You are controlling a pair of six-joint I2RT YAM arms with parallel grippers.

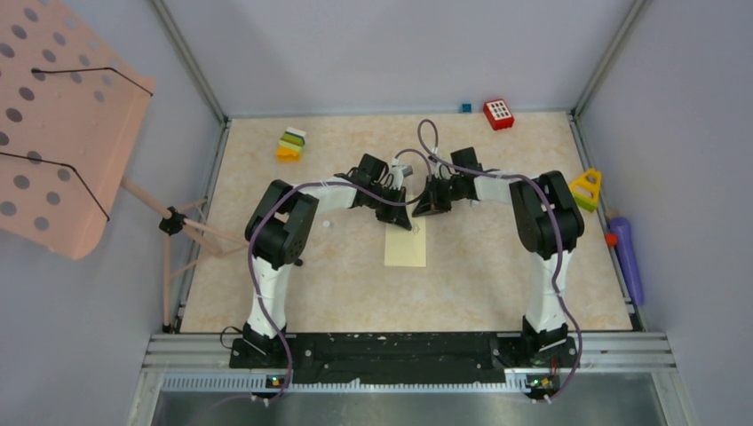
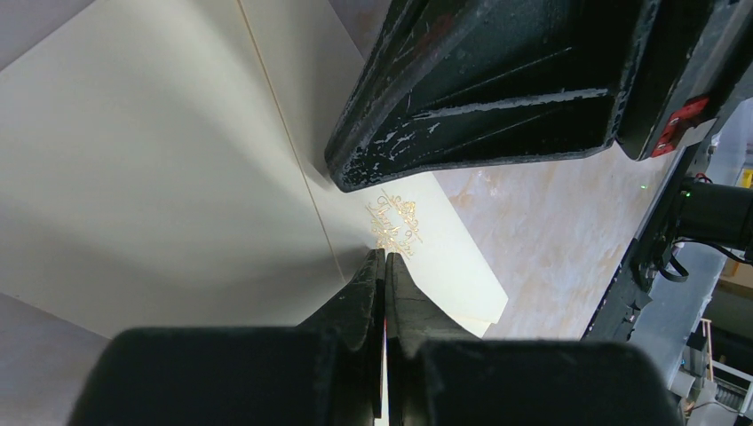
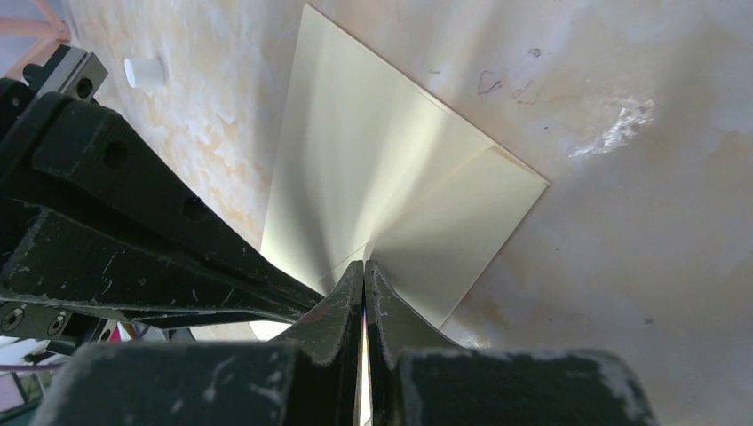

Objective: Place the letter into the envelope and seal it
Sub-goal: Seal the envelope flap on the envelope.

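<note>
**Task item.** The envelope (image 1: 406, 244), pale yellow, lies on the marbled worktop (image 1: 497, 266) about midway between the two arms. Its long side runs from near to far. Its far end sits beneath both hands. A small gold ornament (image 2: 393, 222) is printed mid-face, just ahead of the left fingertips.

**Left hand** (image 2: 384, 262). The fingers are fully closed against each other, with the tips down on the envelope's face. No object is carried. Whether any paper is nipped between the tips cannot be told.

**Right hand** (image 3: 364, 266). Likewise closed tight, with the tips meeting the envelope at the point where its fold lines converge. The paper around the tips shows shading (a slight buckle or a shadow, it cannot be told which). A pinch on the paper can be neither confirmed nor ruled out.

**Relation of the hands.** They come in from opposite sides and are very close over the same end of the envelope. Each fills part of the other's wrist view.

**Other items.**
- A small white cylinder (image 3: 146, 71) lies on the worktop left of the envelope, apart from it.
- A red block (image 1: 499, 114) and stacked coloured blocks (image 1: 290, 145) sit near the far edge.
- A yellow triangular toy (image 1: 586, 188) and a purple cylinder (image 1: 628, 248) lie along the right side.
- A pink perforated stand (image 1: 53, 133) is at the worktop's left edge.
</note>
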